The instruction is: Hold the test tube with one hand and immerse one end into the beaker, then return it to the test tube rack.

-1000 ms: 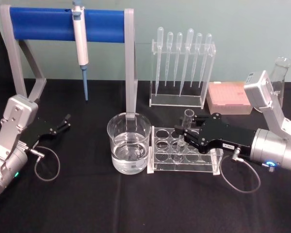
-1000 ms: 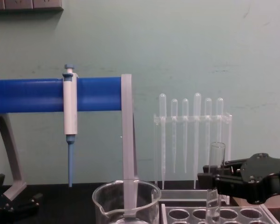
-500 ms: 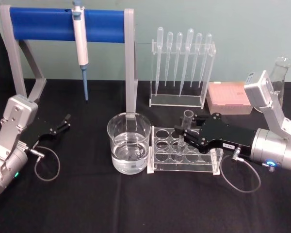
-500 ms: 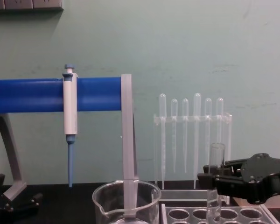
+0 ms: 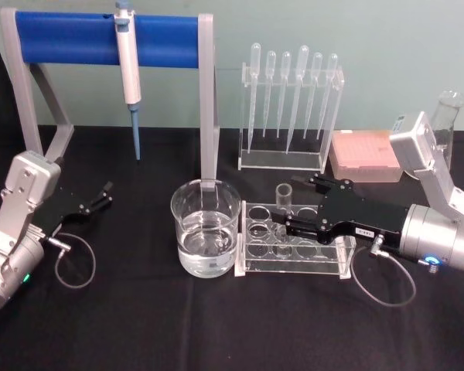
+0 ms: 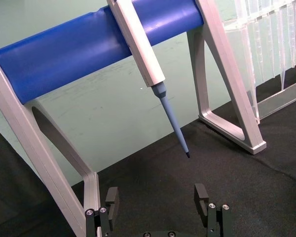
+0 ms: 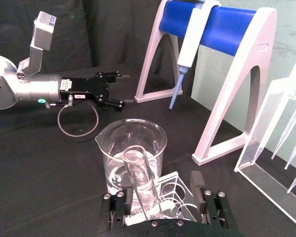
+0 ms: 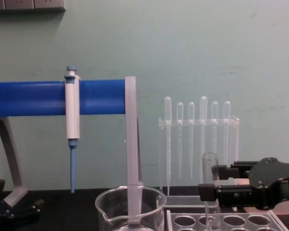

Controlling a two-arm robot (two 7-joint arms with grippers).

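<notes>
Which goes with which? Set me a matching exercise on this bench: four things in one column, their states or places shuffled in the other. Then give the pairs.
Things:
1. test tube
2. beaker
3. right gripper
4. left gripper

States:
A. open, parked far left
B. partly filled with clear liquid
C. upright in the clear rack
D. open, one finger on either side of the tube

Pairs: 1-C, 2-B, 3-D, 4-A
</notes>
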